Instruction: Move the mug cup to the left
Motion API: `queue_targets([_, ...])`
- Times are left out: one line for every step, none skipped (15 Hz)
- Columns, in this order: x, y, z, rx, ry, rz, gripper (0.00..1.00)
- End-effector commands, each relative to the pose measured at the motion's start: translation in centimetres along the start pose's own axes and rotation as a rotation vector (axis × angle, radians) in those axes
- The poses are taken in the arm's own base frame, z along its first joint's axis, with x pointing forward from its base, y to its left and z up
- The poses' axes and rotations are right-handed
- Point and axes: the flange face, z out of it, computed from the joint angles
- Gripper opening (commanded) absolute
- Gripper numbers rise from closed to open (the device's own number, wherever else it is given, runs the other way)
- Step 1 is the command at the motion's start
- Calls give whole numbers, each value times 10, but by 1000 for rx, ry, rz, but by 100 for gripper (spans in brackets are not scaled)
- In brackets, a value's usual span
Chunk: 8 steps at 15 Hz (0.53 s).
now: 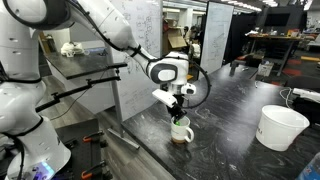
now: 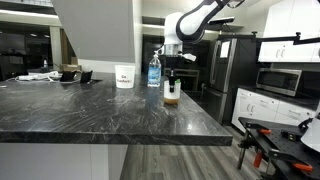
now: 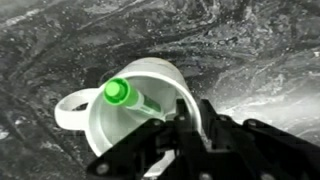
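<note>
The arm reaches over the dark counter (image 1: 240, 100) with its wrist pointing straight down. The gripper (image 1: 179, 112) sits at the rim of the mug cup (image 1: 181, 132), which stands well left of the white bucket (image 1: 281, 127). I cannot tell whether the fingers clamp it.

The mug cup (image 1: 181, 132) stands on the counter (image 1: 235, 100) beneath the tool (image 1: 179, 114), bucket (image 1: 281, 127) well apart.
</note>
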Motion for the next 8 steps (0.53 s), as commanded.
queue_targets([5,-1,-8,-13,9,-13,0])
queue_targets([5,-5,-11,-20,10,-13,0])
queue_targets([5,-11,-15,-23,16,-20,3])
queue_targets([6,-17,-19,-21,24,-34,3])
queue_targets([8,-27,-26,-29,32,-44,3])
queue_targets([10,-35,-32,-32,43,-68,3])
queue_targets([16,-49,-39,-32,55,-87,3])
queue_targets([20,-60,-44,-38,64,-102,3])
